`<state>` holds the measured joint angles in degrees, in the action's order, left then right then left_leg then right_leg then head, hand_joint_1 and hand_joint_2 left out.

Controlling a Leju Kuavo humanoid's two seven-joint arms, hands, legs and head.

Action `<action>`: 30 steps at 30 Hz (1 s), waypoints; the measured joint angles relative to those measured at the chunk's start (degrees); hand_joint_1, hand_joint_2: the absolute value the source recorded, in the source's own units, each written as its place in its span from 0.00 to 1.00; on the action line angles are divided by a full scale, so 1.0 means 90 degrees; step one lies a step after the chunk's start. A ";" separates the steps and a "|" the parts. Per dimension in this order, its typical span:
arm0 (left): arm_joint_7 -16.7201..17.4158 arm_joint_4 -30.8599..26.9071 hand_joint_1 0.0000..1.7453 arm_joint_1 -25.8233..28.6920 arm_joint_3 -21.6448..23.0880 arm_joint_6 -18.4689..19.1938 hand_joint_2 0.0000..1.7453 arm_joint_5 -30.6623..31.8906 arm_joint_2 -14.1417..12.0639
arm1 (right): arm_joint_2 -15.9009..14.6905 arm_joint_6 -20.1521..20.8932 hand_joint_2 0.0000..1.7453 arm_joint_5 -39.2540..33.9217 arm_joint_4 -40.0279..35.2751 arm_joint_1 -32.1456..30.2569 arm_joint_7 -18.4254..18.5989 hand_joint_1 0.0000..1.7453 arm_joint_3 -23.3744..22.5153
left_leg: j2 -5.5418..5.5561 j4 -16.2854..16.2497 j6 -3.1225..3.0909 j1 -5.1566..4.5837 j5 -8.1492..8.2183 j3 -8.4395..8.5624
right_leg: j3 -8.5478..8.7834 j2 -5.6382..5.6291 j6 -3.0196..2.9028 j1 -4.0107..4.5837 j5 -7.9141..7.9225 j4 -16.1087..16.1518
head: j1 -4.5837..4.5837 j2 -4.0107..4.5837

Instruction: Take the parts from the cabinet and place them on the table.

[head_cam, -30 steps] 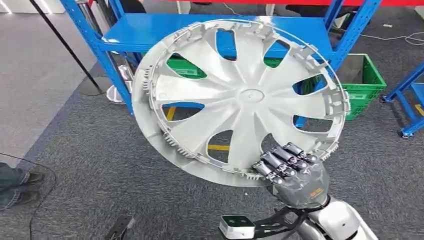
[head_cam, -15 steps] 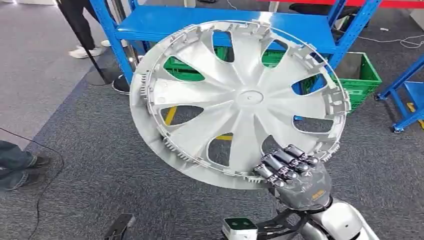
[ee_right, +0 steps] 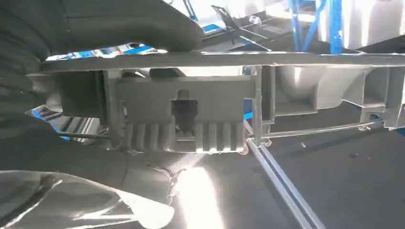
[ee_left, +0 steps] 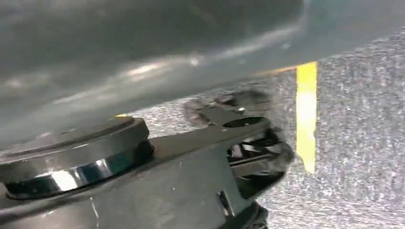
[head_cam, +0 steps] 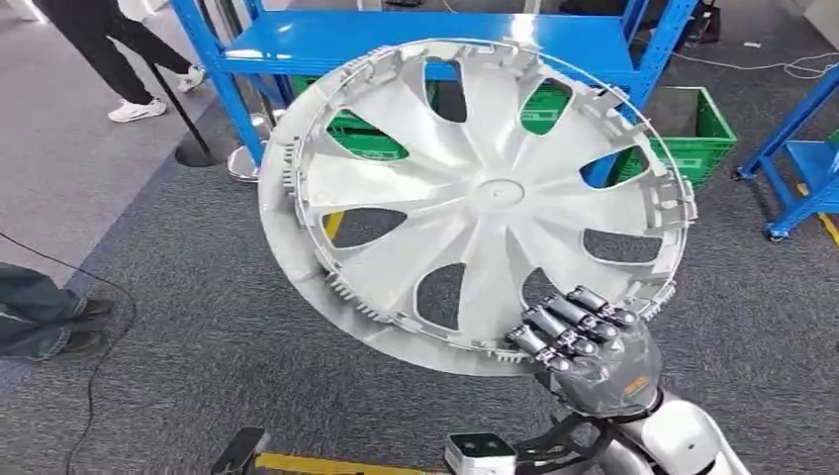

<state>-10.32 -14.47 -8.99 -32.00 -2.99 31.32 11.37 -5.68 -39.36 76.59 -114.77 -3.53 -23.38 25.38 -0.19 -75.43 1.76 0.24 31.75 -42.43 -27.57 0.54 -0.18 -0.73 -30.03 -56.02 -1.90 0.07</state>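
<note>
Grey carpet [head_cam: 198, 336] covers the floor of a workshop-like room, with a yellow line [head_cam: 317, 463] of tape at the near edge of the head view.

Nearest, the right robot hand [head_cam: 584, 351] comes up from below and grasps the wheel cover [head_cam: 475, 198] at its lower rim, dark fingers [head_cam: 569, 322] curled over the inner side. The right wrist view shows the same hold close up: the ribbed clip section of the rim [ee_right: 186, 114] sits against the hand. The cover is held up in the air, inner face toward the camera and tilted, clear of any surface.

Beyond it stands the blue rack [head_cam: 416, 45], its shelf bare where it shows. A green crate [head_cam: 707, 134] sits on the floor under and beside it. Another blue frame [head_cam: 801, 158] stands to the right. To the left, a person's shoes and trouser legs [head_cam: 45, 322] are cut off by the frame edge, and another person's legs [head_cam: 109, 49] stand farther back.

As for progress, the part looks taken from the rack and is being carried; setting it down remains. No worktop can be seen, so where it goes is unclear.

The left wrist view is blurred, showing carpet and a yellow stripe [ee_left: 305, 114]. The left robot hand's state cannot be told. The cover hides much of the rack behind it.
</note>
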 joint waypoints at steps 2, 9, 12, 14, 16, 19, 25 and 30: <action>0.0000 0.0000 0.00 0.0007 0.0000 0.0000 0.00 0.0000 -0.0002 | 0.0061 0.0000 1.00 -0.0029 -0.0002 -0.0031 -0.0095 1.00 -0.0049 | 0.0000 0.0575 -0.0033 0.0000 -0.0372 0.0450 | -0.0113 -0.0002 0.0018 0.0000 0.0024 -0.0067 | -0.0002 0.0000; -0.0014 0.0000 0.00 0.0011 0.0002 0.0000 0.00 -0.0015 -0.0024 | 0.0386 0.0000 1.00 -0.0309 -0.0075 -0.0116 -0.0681 1.00 -0.0323 | 0.0035 0.1992 -0.0287 -0.0044 -0.0592 0.1139 | -0.0296 0.0002 0.0226 0.0026 0.0122 -0.0140 | -0.0012 0.0000; -0.0019 0.0000 0.00 -0.0008 0.0002 0.0000 0.00 -0.0019 -0.0017 | 0.0513 0.0000 1.00 -0.0462 -0.0104 -0.0169 -0.0987 1.00 -0.0486 | 0.0011 0.2047 -0.0400 -0.0013 -0.0681 0.1081 | -0.0718 -0.0038 0.0280 0.0007 -0.0443 -0.0950 | -0.0036 0.0000; -0.0019 0.0000 0.00 0.0011 0.0002 0.0002 0.00 -0.0019 -0.0007 | 0.0615 0.0000 1.00 -0.0534 -0.0107 -0.0226 -0.1154 1.00 -0.0620 | 0.0000 0.2042 -0.0416 -0.0030 -0.0720 0.1012 | -0.1204 -0.0041 0.0315 0.0007 -0.0868 -0.2008 | -0.0029 0.0000; -0.0019 0.0000 0.00 0.0015 0.0002 0.0005 0.00 -0.0019 -0.0005 | 0.0663 0.0000 1.00 -0.0544 -0.0107 -0.0285 -0.1181 1.00 -0.0707 | 0.0001 0.2038 -0.0401 -0.0035 -0.0760 0.0968 | -0.1196 -0.0040 0.0323 0.0004 -0.0716 -0.2034 | -0.0029 0.0000; -0.0019 0.0000 0.00 0.0012 0.0002 0.0005 0.00 -0.0019 0.0002 | 0.0729 0.0000 1.00 -0.0549 -0.0107 -0.0291 -0.1197 1.00 -0.0777 | 0.0004 0.1994 -0.0354 -0.0035 -0.0794 0.0947 | -0.0287 -0.0031 0.0295 -0.0004 0.0065 -0.0370 | -0.0034 0.0000; -0.0019 0.0000 0.00 0.0009 0.0005 0.0010 0.00 -0.0049 -0.0010 | 0.1008 0.0000 1.00 -0.0955 -0.0121 -0.0424 -0.1754 1.00 -0.1033 | 0.0005 0.1924 -0.0489 -0.0099 -0.0887 0.0809 | -0.0247 -0.0055 0.0182 0.0025 0.0037 -0.0140 | -0.0022 0.0000; -0.0019 0.0000 0.00 0.0009 0.0005 0.0022 0.00 -0.0097 -0.0012 | 0.1132 0.0000 1.00 -0.1224 -0.0100 -0.0483 -0.1812 1.00 -0.1151 | 0.0007 0.2012 -0.0386 -0.0093 -0.0974 0.0810 | -0.0289 -0.0048 0.0130 0.0033 0.0069 -0.0149 | -0.0022 0.0000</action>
<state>-10.49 -14.47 -8.90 -31.95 -2.80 30.45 11.26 4.50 -39.36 65.57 -115.67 -7.88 -39.69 15.02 -0.13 -57.33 -1.71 -0.59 22.98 -35.15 -30.17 0.11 0.99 -0.44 -29.41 -57.36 -2.10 0.07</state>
